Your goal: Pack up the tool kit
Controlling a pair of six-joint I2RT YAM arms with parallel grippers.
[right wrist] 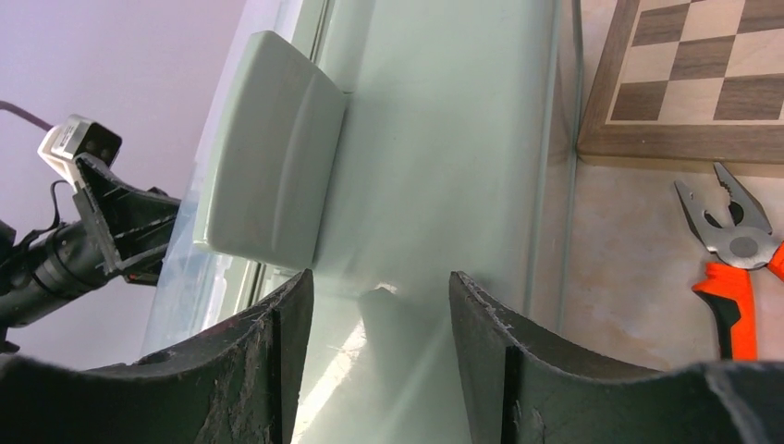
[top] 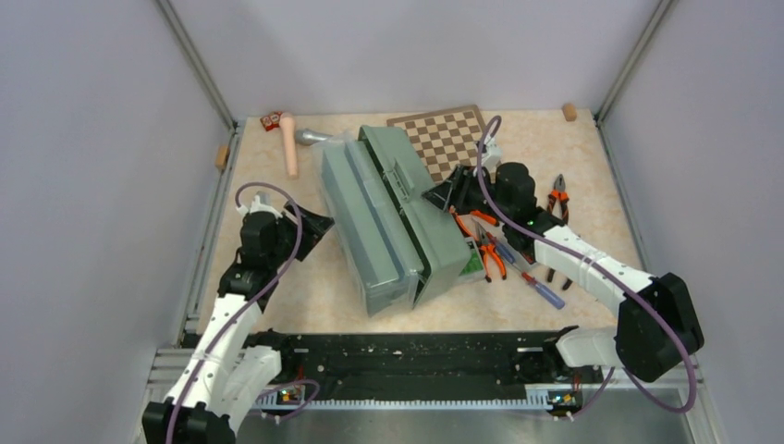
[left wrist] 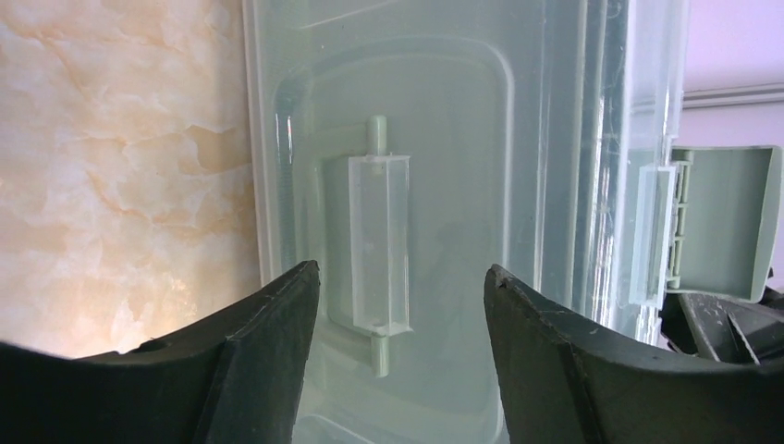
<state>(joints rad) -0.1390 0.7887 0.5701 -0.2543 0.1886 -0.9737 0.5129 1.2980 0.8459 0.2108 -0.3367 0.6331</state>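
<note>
At surface [top: 592, 157] centre, toolbox [top: 434, 236] open; loading pending
Left end effector [left wrist: 402, 287], right end effector [right wrist: 381, 289] both gape empty; toolbox wants gripping next.

My fingers [left wrist: 268, 370] are black. The toolbox [top: 434, 231] is sage green, its lid [left wrist: 416, 111] cloudy and translucent. The chessboard [top: 447, 137] is checked brown and cream, the pliers [right wrist: 730, 250] have orange handles, and the table [left wrist: 120, 139] is marbled peach.

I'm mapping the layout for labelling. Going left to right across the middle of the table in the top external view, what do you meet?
Left arm's black pincer → translucent plastic lid → sage-green plastic toolbox → orange-handled pliers beside the box → second orange-handled pliers near the right wall.
</note>
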